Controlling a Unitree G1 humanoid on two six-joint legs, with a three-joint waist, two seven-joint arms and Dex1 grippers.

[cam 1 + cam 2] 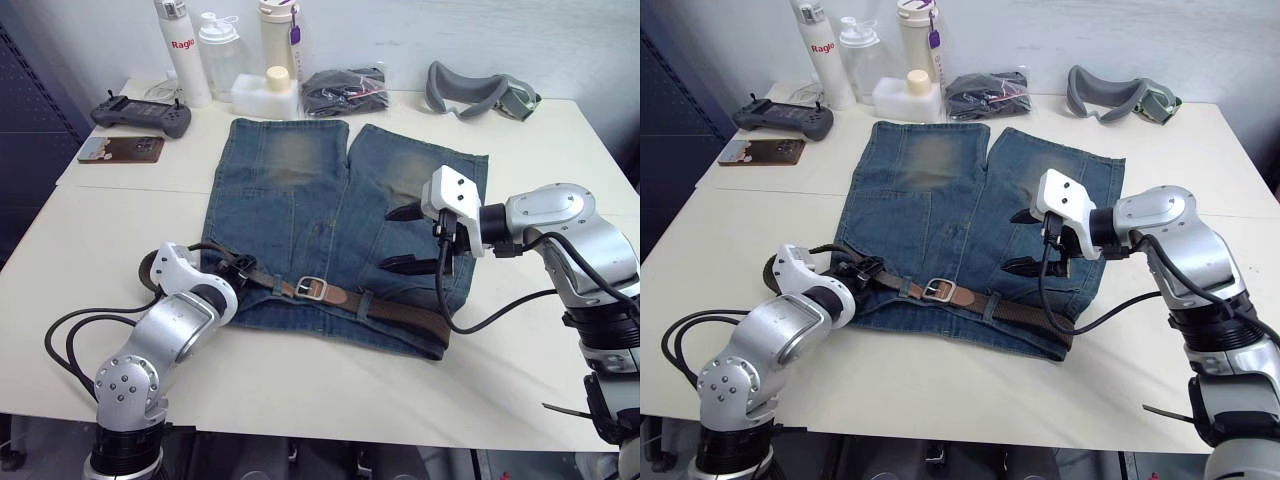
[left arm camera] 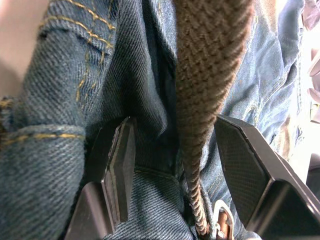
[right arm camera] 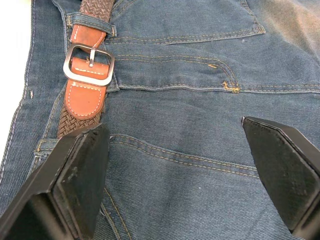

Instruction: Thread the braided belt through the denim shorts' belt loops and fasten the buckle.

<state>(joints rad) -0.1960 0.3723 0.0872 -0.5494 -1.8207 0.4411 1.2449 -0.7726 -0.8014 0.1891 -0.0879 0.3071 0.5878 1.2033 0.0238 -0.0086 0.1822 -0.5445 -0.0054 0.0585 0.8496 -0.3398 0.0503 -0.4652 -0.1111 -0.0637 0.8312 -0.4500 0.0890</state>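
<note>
Denim shorts (image 1: 300,200) lie centre-frame with braided belt (image 1: 400,312) buckled across the waistband; left gripper (image 2: 172,165) straddles belt, right gripper (image 1: 408,240) spread apart above.

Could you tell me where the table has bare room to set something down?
The near edge in front of the denim shorts and the right side below the goggle strap are bare. The far left, by the bottles and controller, is crowded.
</note>
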